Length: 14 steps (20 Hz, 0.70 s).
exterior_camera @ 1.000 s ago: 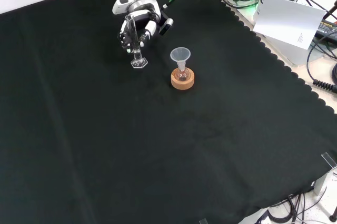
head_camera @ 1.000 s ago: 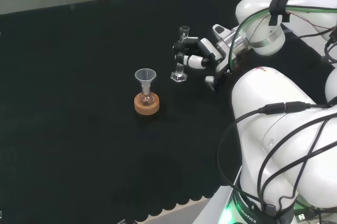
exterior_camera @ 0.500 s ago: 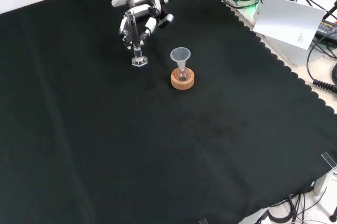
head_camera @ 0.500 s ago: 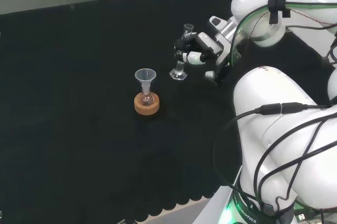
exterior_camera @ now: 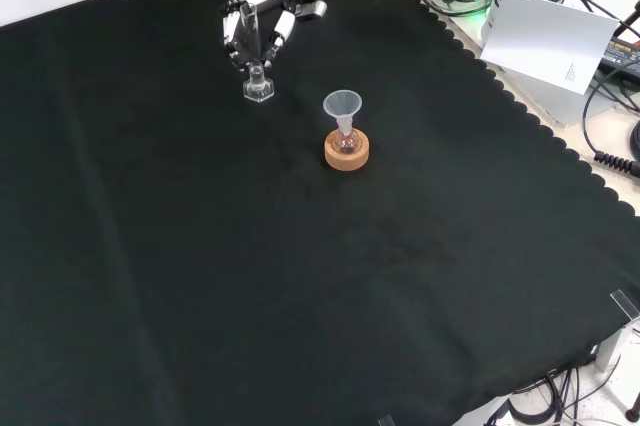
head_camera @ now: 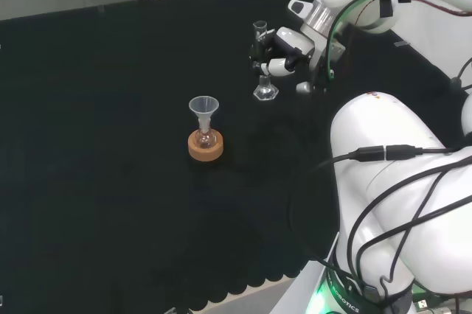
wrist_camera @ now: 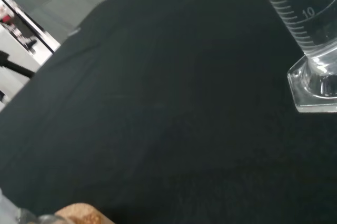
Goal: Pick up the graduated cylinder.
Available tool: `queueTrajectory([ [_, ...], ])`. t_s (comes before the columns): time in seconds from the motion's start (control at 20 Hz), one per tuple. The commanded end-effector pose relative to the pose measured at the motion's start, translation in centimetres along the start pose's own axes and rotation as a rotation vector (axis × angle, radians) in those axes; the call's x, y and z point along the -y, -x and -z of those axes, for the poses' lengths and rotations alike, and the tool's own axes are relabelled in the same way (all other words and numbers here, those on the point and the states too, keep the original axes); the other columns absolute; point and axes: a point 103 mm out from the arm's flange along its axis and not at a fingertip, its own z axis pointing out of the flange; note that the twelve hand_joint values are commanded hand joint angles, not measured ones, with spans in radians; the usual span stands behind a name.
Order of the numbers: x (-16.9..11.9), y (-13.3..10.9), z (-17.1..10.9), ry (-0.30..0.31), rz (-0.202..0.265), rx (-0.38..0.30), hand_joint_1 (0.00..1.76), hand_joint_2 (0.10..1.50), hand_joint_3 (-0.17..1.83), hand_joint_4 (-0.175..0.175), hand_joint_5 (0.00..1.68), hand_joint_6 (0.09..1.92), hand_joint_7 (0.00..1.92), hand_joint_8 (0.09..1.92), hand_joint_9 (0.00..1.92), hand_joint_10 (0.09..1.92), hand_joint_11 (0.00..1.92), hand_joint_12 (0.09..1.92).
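The graduated cylinder (head_camera: 264,63) is a slim clear tube on a hexagonal foot. It hangs above the black cloth, and my hand (head_camera: 284,57) is curled round its stem. In the front view the hand (exterior_camera: 258,24) holds the cylinder (exterior_camera: 257,84) near the top of the cloth, foot lowest. The wrist view brings the cylinder (wrist_camera: 310,40) close, with its printed scale and clear foot over the cloth.
A small flask with a clear funnel (head_camera: 203,111) in its neck sits on a cork ring (head_camera: 205,146), left of and nearer than the hand in the head view. In the front view the cork ring (exterior_camera: 346,152) stands right of and below the cylinder. White arm links (head_camera: 398,181) fill the head view's right.
The hand has risen with the cylinder in it. The foot has left the cloth, and the cylinder has shifted right in the head view and higher in the front view.
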Motion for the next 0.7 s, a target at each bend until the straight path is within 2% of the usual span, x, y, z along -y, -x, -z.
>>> queueTrajectory([
  [0.05, 2.6, -1.3, 1.9, -0.090, -0.002, 0.121, 1.26, 1.10, 0.00, -0.175, 1.01, 0.96, 1.03, 0.95, 1.36, 0.14, 1.17, 0.79],
  [0.3, 4.6, -2.4, 2.6, -0.140, -0.013, 0.149, 1.27, 1.09, 0.00, -0.175, 1.03, 0.93, 1.05, 0.92, 1.38, 0.12, 1.19, 0.78],
  [0.7, 7.2, -4.6, 3.2, -0.214, -0.005, 0.193, 1.27, 1.08, 0.00, -0.175, 1.04, 0.91, 1.07, 0.89, 1.41, 0.10, 1.20, 0.77],
])
